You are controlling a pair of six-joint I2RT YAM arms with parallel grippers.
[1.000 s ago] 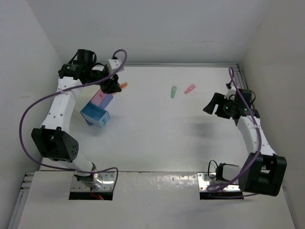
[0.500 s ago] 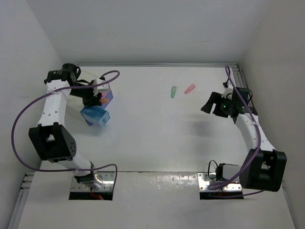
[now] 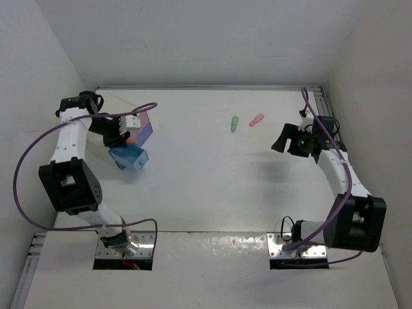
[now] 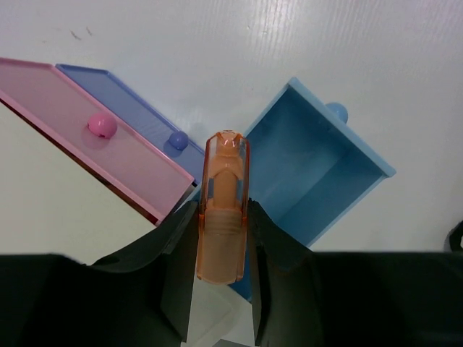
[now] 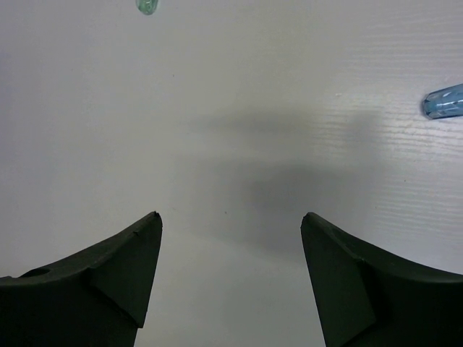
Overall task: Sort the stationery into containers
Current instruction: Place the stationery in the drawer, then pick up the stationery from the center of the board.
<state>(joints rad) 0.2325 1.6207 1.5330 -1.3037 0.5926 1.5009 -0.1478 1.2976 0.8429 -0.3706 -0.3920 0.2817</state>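
My left gripper (image 4: 223, 210) is shut on a stubby orange marker piece (image 4: 224, 166) and holds it above the back edge of the open blue box (image 4: 318, 173), beside the pink box (image 4: 87, 141). In the top view the left gripper (image 3: 123, 134) hangs between the blue box (image 3: 129, 156) and the pink box (image 3: 144, 123). A green piece (image 3: 235, 123) and a pink piece (image 3: 257, 120) lie on the table at the back middle. My right gripper (image 3: 282, 139) is open and empty above bare table. It also shows in the right wrist view (image 5: 230, 224), with the green piece (image 5: 147, 6) at the top edge and a light-blue piece (image 5: 444, 101) at the right edge.
A purple-blue box (image 4: 123, 97) lies against the pink box's near right side. White walls enclose the table on the left, back and right. A purple cable (image 3: 29, 161) loops out from the left arm.
My left arm has swung left and nearer with the orange piece, from behind the pink box to above the gap between the boxes. My right gripper has shifted slightly.
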